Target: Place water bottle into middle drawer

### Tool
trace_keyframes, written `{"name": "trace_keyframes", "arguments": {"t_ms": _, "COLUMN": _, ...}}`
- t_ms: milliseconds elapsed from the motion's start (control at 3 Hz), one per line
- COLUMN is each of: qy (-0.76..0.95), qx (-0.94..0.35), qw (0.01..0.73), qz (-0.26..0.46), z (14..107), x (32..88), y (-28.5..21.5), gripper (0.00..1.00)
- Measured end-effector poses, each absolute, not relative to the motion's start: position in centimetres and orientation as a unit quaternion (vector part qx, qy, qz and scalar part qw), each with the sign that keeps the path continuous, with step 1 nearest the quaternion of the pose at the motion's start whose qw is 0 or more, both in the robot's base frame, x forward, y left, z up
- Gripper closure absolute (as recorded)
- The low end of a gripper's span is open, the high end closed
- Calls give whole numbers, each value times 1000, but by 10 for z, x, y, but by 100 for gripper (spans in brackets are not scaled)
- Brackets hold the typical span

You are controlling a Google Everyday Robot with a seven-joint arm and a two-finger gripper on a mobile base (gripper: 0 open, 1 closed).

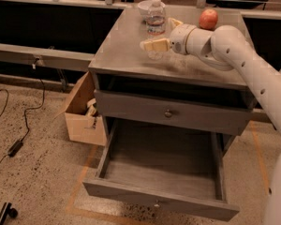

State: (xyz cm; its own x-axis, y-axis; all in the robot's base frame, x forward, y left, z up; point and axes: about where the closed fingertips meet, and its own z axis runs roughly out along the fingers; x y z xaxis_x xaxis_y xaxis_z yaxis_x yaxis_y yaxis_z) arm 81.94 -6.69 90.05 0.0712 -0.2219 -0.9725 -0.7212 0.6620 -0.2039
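Observation:
The water bottle [155,16], clear with a white cap, stands upright near the middle of the grey cabinet's top [122,50]. My gripper [159,33] is open and hovers over the cabinet top, right at the bottle's lower part. One tan finger [154,45] lies in front of the bottle and the other [175,23] is to its right. I cannot tell if they touch it. The middle drawer [161,170], the lowest one, is pulled out and holds nothing.
A white bowl [144,5] sits just behind the bottle. A red apple [208,18] lies at the back right of the top. The drawer above [168,113] is closed. A cardboard box [82,111] stands left of the cabinet. Cables [16,142] lie on the floor.

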Motion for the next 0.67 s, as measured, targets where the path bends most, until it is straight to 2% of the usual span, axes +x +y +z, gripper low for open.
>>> {"name": "trace_keyframes", "arguments": {"t_ms": 667, "qy": 653, "qx": -356, "qw": 637, "qz": 202, "z": 928, "x": 808, "y": -77, "gripper": 64}}
